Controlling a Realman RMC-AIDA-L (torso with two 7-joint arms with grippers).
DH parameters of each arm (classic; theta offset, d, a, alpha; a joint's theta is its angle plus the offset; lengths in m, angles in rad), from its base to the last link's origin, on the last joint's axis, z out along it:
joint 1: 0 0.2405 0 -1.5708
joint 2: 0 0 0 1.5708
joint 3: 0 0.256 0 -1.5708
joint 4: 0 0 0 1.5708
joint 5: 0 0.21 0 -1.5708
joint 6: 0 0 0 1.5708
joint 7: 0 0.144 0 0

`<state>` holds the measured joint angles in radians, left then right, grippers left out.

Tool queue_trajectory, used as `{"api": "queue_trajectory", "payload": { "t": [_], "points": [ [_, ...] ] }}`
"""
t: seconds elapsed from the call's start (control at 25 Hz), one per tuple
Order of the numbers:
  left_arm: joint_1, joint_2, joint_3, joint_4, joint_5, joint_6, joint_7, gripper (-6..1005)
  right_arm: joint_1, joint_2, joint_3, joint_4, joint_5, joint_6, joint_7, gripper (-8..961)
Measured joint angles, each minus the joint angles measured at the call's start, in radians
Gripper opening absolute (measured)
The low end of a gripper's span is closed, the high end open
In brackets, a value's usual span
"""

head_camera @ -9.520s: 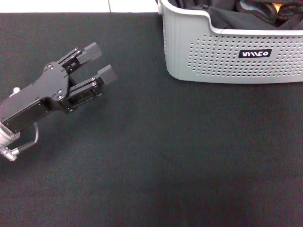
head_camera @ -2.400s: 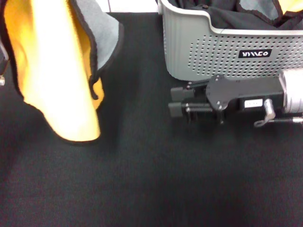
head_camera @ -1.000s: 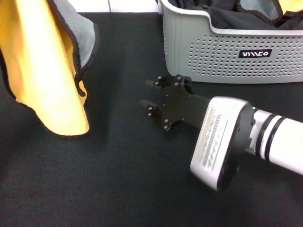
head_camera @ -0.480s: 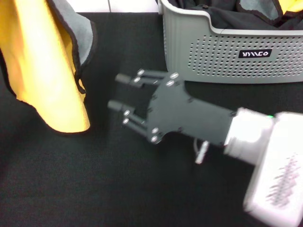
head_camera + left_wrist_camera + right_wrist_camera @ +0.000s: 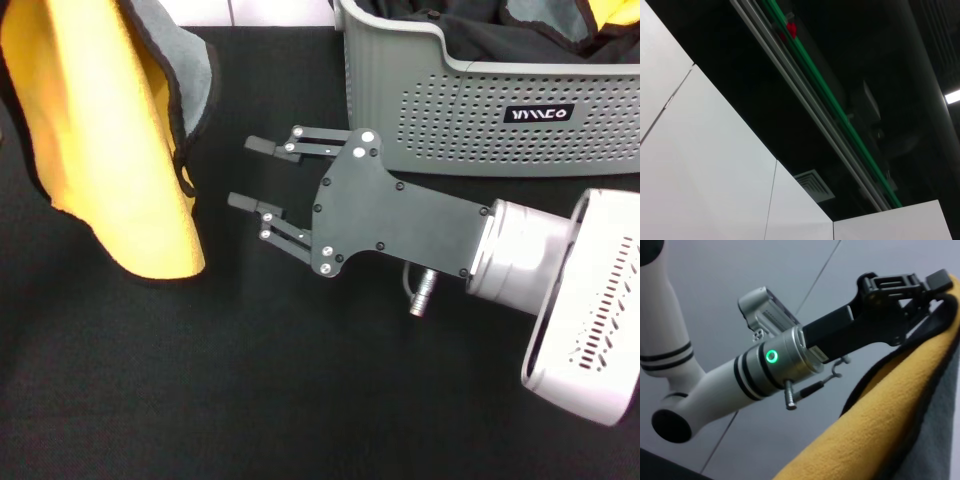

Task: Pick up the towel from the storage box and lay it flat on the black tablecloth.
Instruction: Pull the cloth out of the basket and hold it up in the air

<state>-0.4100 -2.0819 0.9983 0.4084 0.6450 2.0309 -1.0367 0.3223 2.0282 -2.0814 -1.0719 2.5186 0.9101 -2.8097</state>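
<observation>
Just in front of the storage box (image 5: 480,110), the right gripper (image 5: 248,173) reaches with fingers spread and empty above the black tablecloth (image 5: 300,400) toward the towel (image 5: 110,150), which hangs folded, clamped at its top edge by the left gripper (image 5: 935,282).

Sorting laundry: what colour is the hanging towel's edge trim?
Black, on the yellow-orange towel; clearest in the head view.

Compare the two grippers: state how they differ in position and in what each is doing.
The left gripper is raised high, pinching the top edge of the towel, which hangs from it; the right gripper is low over the black tablecloth, beside the towel. The left is shut on cloth; the right is open and empty. Both are black, two-fingered.
</observation>
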Motion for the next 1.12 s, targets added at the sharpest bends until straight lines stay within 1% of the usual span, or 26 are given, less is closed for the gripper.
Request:
{"api": "queue_trajectory", "payload": {
  "t": [0.12,0.32,0.8,1.12],
  "points": [
    [-0.01,-0.001,0.002,-0.01,0.002,0.0,0.003,21,0.05,0.0,-0.016,0.057,0.024,0.019,0.0,369],
    [-0.013,-0.001,0.003,-0.013,0.002,0.0,0.002,21,0.086,0.0,-0.033,0.085,0.033,0.022,-0.001,363],
    [-0.022,-0.003,0.006,-0.013,0.003,0.0,0.0,21,0.163,0.0,-0.055,0.157,0.087,0.03,-0.051,346],
    [-0.027,-0.004,0.007,-0.013,0.006,0.0,0.0,21,0.182,0.0,-0.06,0.186,0.118,0.031,-0.077,331]
  ]
}}
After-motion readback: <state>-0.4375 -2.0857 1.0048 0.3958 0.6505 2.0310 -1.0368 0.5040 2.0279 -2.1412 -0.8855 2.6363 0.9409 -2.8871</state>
